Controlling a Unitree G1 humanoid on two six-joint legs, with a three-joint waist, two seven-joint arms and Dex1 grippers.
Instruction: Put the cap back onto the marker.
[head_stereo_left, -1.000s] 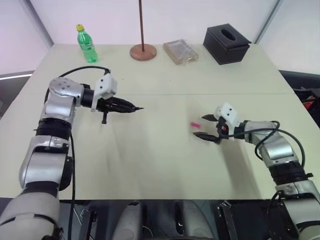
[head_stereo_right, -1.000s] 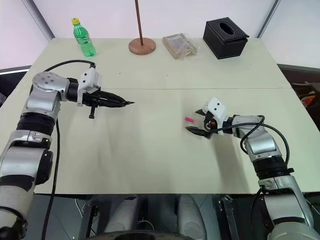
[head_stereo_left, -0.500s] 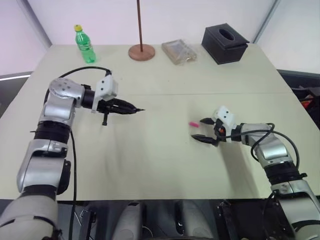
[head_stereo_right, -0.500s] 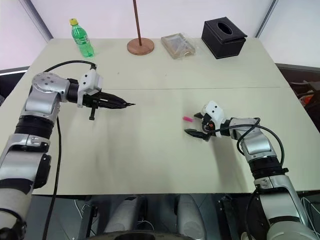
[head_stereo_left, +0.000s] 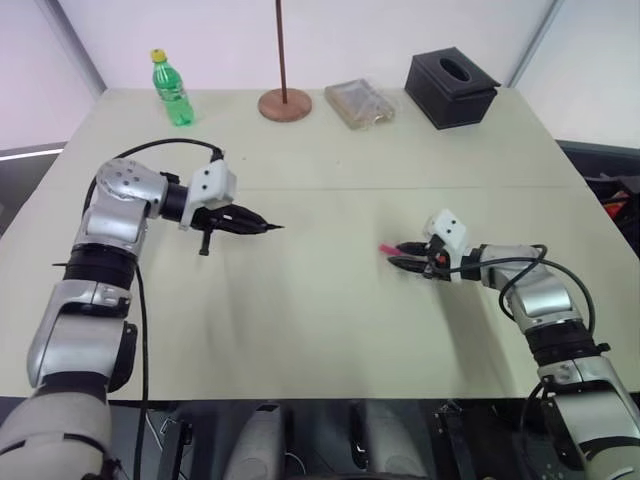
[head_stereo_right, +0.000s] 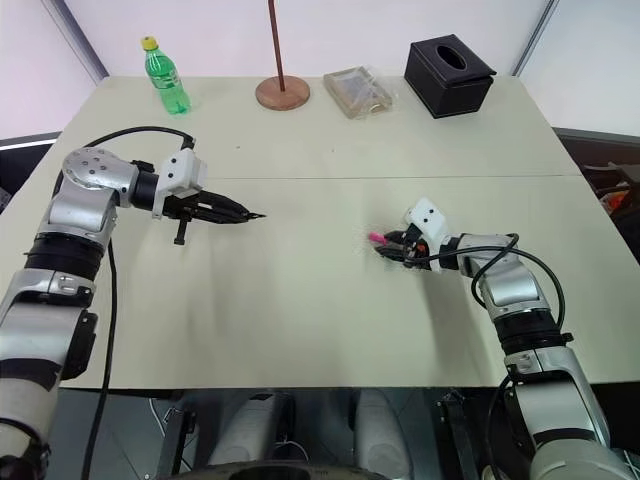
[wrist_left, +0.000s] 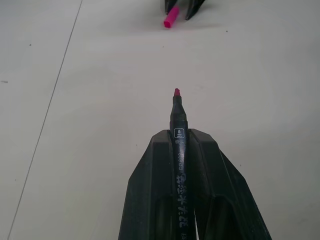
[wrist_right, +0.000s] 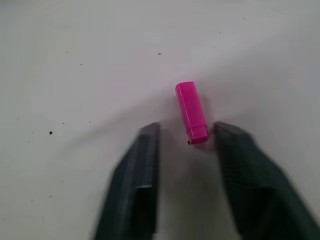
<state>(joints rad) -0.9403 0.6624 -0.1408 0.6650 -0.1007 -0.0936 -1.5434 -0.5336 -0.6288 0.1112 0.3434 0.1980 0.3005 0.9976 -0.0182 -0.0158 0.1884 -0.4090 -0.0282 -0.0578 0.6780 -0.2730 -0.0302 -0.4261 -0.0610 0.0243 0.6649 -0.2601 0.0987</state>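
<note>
Left gripper: fingers clamped tight on the marker, held up off the table and pretty much level.
Marker: the black barrel runs straight along between the left gripper's fingers and sticks out past the tips. It's uncapped, with the pink nib bare at the front. There's white print on the barrel, too small to read.
Right gripper: down low at the table, fingers spread partway with a gap a bit wider than the cap. It's got hold of nothing.
Cap: little pink one, lying flat on the table. One end sits just inside the right gripper's fingertips, nearer one finger than the other, and the rest pokes out ahead of the tips. Can't tell if that finger is actually touching it.
Marker vs cap: well apart. The cap lies out ahead of the left gripper, the nib points roughly at it, and the two grippers face each other.
Background stuff: green bottle, round wooden base with a pole, clear plastic box and black tissue box. They're lined up along the far edge of the table, well beyond both grippers.
</note>
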